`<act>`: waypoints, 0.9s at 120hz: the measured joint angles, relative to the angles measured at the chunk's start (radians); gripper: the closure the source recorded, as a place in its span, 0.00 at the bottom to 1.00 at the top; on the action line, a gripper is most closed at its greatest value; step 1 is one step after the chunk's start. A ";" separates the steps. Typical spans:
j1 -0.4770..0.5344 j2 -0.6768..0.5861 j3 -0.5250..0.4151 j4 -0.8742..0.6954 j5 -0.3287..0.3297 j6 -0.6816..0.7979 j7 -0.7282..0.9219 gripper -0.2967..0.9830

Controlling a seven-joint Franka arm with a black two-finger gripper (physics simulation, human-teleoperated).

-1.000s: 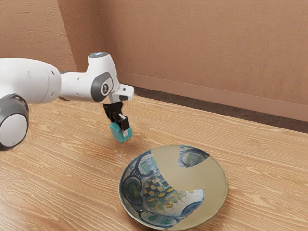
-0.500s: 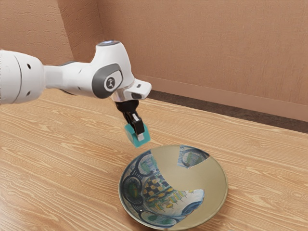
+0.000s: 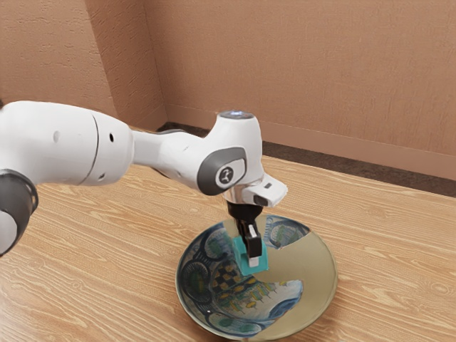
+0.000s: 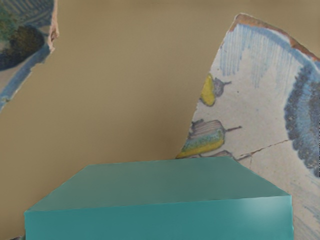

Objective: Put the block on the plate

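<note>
My gripper is over the middle of the patterned plate in the exterior view, shut on the teal block. One finger covers part of the block's near side. Whether the block's underside touches the plate cannot be told. In the wrist view the block looms large under the hand, with the tan and painted surface of the plate behind it.
The wooden table surrounds the plate on all visible sides. A brown wall rises behind the table's far edge.
My gripper has carried the block toward the exterior view's right and lower, from the bare table beside the plate to over the plate. The plate has not moved.
</note>
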 joint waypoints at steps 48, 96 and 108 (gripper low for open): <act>-0.008 0.056 -0.020 0.036 -0.026 0.008 0.005 0.31; 0.064 -0.095 0.032 0.030 -0.024 -0.047 -0.006 0.24; 0.126 -0.111 0.045 0.035 -0.020 -0.069 -0.015 0.24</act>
